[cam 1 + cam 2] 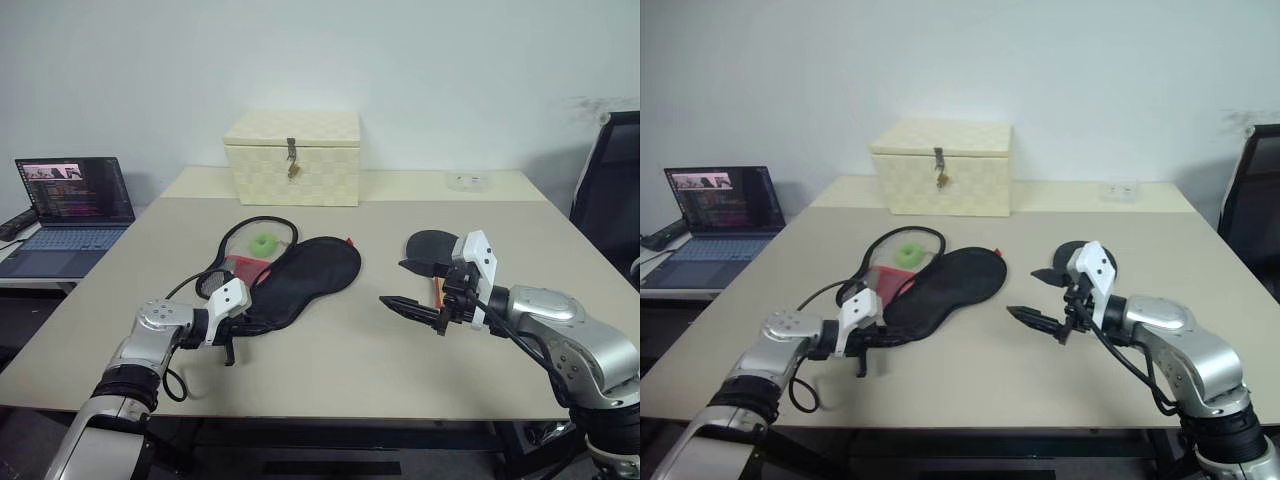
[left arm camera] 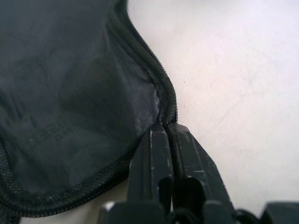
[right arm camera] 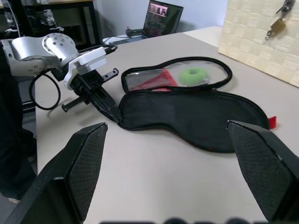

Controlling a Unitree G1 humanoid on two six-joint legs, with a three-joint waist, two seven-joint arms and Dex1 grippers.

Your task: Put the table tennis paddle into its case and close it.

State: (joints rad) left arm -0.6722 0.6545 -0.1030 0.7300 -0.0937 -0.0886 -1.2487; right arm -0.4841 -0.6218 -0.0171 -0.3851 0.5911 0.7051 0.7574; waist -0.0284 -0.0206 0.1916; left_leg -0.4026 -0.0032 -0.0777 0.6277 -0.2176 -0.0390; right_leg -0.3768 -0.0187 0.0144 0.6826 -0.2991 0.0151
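Case: the case (image 1: pixel 305 275) lies unzipped and spread flat near the table's (image 1: pixel 330 360) middle, the black half toward 4 o'clock, the clear-pocket half toward 10 o'clock with a small green ring (image 1: pixel 265 242) in it.
Paddle: the table tennis paddle (image 1: pixel 432 250) lies on the table at 3 o'clock from the case, well apart from it, black face up, partly hidden behind the right arm.
Left gripper: the left gripper (image 2: pixel 167 140) is pinched closed on the case's zip edge at its narrow end, at 7 o'clock of the case.
Right gripper: the right gripper (image 3: pixel 168 172) hangs above the table with jaws spread wide and nothing between them, just at 6 o'clock of the paddle.
Done: seemingly only the pinning of the open case.
Left: picking up the paddle, sliding it into the case, folding the halves together and zipping shut.
Bystanders: a cream woven box (image 1: pixel 293 156) at 12 o'clock and a laptop (image 1: pixel 68 212) at 9 o'clock.
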